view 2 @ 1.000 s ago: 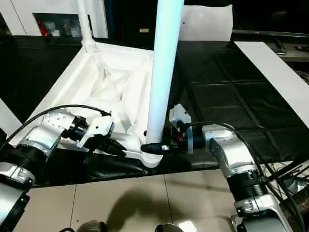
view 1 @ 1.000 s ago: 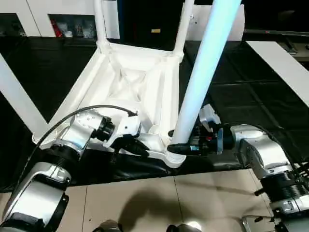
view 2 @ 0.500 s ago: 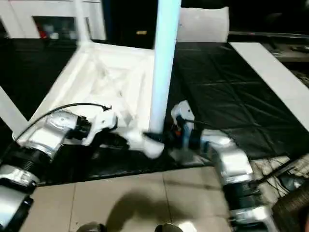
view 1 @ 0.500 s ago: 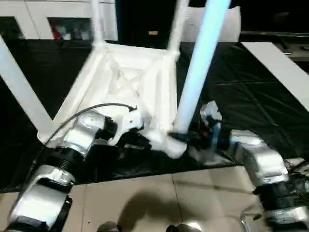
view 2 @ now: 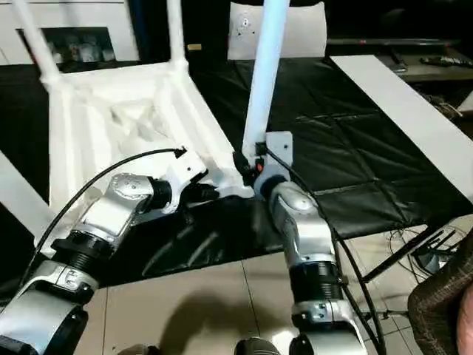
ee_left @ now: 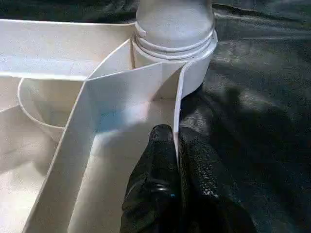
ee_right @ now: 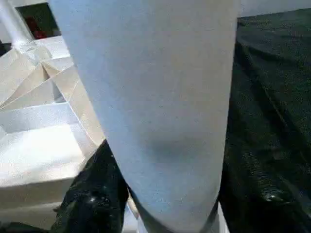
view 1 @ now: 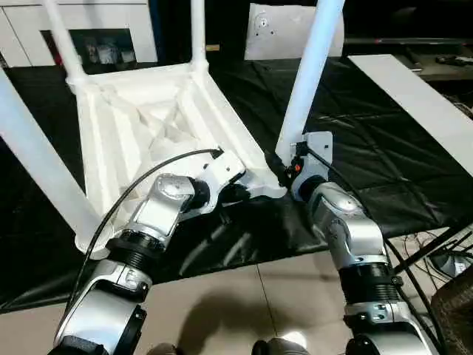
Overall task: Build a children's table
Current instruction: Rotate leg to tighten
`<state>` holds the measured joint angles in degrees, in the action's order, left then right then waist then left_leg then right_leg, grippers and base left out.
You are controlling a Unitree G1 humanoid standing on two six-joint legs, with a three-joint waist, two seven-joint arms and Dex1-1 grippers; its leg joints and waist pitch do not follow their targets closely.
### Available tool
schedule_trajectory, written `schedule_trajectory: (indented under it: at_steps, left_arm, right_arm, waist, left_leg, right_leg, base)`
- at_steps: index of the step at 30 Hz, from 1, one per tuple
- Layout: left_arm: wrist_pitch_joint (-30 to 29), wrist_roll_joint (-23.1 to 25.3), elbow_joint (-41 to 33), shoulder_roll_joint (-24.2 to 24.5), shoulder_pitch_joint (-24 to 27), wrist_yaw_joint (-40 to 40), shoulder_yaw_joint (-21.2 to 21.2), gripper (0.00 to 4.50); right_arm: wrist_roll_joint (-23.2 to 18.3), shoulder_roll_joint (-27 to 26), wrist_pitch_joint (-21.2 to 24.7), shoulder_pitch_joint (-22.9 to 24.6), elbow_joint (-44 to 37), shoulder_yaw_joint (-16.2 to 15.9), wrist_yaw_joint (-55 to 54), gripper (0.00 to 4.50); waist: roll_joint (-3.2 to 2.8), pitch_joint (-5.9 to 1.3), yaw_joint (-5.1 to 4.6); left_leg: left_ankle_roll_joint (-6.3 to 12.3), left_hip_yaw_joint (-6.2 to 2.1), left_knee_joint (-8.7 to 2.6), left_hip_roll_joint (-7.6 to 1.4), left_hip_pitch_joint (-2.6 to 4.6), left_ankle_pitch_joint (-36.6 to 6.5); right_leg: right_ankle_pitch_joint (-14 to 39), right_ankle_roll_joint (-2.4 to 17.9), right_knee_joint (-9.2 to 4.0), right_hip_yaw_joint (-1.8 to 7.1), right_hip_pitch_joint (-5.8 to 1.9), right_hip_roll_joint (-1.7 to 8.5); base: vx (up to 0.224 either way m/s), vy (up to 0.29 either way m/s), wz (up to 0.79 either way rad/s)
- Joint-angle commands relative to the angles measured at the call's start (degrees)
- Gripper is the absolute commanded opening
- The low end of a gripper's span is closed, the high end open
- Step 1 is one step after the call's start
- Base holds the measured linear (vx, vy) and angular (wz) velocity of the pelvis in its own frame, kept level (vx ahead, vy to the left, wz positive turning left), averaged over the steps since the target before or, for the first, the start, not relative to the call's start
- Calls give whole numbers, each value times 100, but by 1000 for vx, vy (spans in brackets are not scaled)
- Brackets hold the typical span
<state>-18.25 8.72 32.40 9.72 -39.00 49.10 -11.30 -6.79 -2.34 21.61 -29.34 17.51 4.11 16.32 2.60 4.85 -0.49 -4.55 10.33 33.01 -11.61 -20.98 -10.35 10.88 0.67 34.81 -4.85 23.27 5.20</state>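
Note:
The children's table lies upside down on a black sheet, its ribbed white tabletop (view 1: 148, 126) facing up. White tube legs stand in its corner sockets: two at the far end (view 1: 63, 37) (view 1: 198, 29) and one at the near left (view 1: 37, 163). My right gripper (view 1: 284, 166) is shut around the base of the near right leg (view 1: 307, 81), with a black finger (ee_right: 95, 194) on each side of the tube (ee_right: 160, 97). My left gripper (ee_left: 176, 145) is shut on the tabletop's thin rim wall, just short of that leg's round socket (ee_left: 175, 34).
A long flat white board (view 1: 414, 96) lies on the black sheet (view 1: 369, 148) to the right. A white panel (view 1: 284, 29) and a white cabinet (view 1: 96, 37) stand at the back. Tiled floor (view 1: 222, 310) runs along the near edge, with cables (view 1: 436, 244) at the right.
The tabletop has turned on the sheet: its near right corner moved away from me and its far end swung left. Both grippers kept their holds; my right forearm now points forward. The view shifted too.

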Motion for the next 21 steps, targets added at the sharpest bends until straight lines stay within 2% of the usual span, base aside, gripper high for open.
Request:
schedule_trajectory:
  at_steps: [1, 3, 5, 6, 7, 10, 13, 15, 16, 18, 20, 21]
  left_arm:
    - [112, -61, -112, -376, -117, -550, -53, 0]
    - [255, -53, -121, -292, -75, -409, -105, 0]
    - [560, -108, -124, -55, 42, -13, -171, 0]
    - [716, -139, -130, 42, 84, 167, -203, 0]
    - [766, -162, -141, 93, 105, 262, -212, 0]
    - [1055, -245, -143, 258, 163, 643, -250, 0]
    - [1214, -274, -128, 363, 193, 880, -290, 0]
    - [1646, -405, 15, 714, 246, 1716, -422, 0]
    - [1708, -439, 40, 758, 249, 1846, -435, 0]
    - [1838, -517, 99, 862, 237, 2148, -462, 0]
    - [1952, -555, 161, 998, 206, 2518, -527, 0]
    - [2010, -516, 194, 1080, 179, 2678, -596, 0]
  right_arm:
    - [-339, -664, 157, 39, 58, -737, 560, 296]
    - [-327, -599, 101, 79, -2, -699, 627, 324]
    - [-348, -235, -81, 241, -182, -697, 950, 328]
    - [-352, -61, -148, 309, -248, -709, 1120, 346]
    - [-354, 51, -193, 353, -286, -724, 1254, 361]
    - [-405, 410, -300, 491, -433, -780, 1757, 383]
    - [-439, 620, -334, 564, -520, -815, 2063, 417]
    - [-609, 1243, -346, 692, -712, -875, 3022, 430]
    - [-632, 1315, -348, 698, -723, -873, 3146, 446]
    - [-668, 1485, -372, 688, -723, -881, 3442, 446]
    - [-780, 1701, -390, 666, -752, -931, 3887, 446]
    - [-933, 1793, -277, 665, -777, -938, 4166, 446]
  waist:
    - [-2, -311, 15]
    - [-9, -320, 19]
    - [-13, -326, 34]
    - [-7, -348, 46]
    - [-3, -345, 47]
    - [-7, -330, 54]
    - [-10, -324, 73]
    - [-40, -334, 93]
    - [-33, -346, 90]
    - [-47, -376, 85]
    - [-23, -390, 95]
    - [-9, -393, 112]
  left_leg:
    - [249, -33, -403, -147, 10, -1036]
    - [307, -24, -392, -144, 9, -861]
    - [410, -16, -390, -146, 4, -730]
    - [466, -20, -374, -143, -2, -655]
    - [536, -11, -367, -154, 4, -568]
    - [550, -2, -376, -161, 16, -704]
    - [466, -6, -382, -167, 18, -882]
    - [465, -15, -379, -164, 31, -939]
    - [509, -13, -370, -174, 17, -846]
    - [564, -8, -352, -172, 23, -682]
    - [632, 0, -338, -171, 20, -586]
    - [684, 14, -330, -178, 41, -557]
  right_leg:
    - [1175, 1069, -473, 338, -243, 294]
    - [934, 1148, -447, 341, -257, 290]
    - [742, 1208, -434, 338, -282, 291]
    - [610, 1218, -414, 335, -312, 289]
    - [382, 1279, -388, 342, -305, 284]
    - [543, 1339, -409, 342, -298, 292]
    - [876, 1273, -437, 342, -298, 290]
    - [910, 1249, -451, 338, -311, 285]
    - [685, 1288, -408, 347, -321, 285]
    - [313, 1446, -362, 342, -320, 283]
    - [53, 1577, -327, 342, -336, 284]
    - [-9, 1637, -317, 346, -318, 288]
  base:
    - [0, 0, 0]
    - [25, -8, 1]
    - [0, 0, 0]
    - [0, 0, 0]
    - [0, 0, 0]
    - [0, 0, 0]
    - [0, 0, 0]
    - [0, 0, 0]
    - [0, 0, 0]
    - [0, 0, 0]
    - [0, 0, 0]
    - [0, 0, 0]
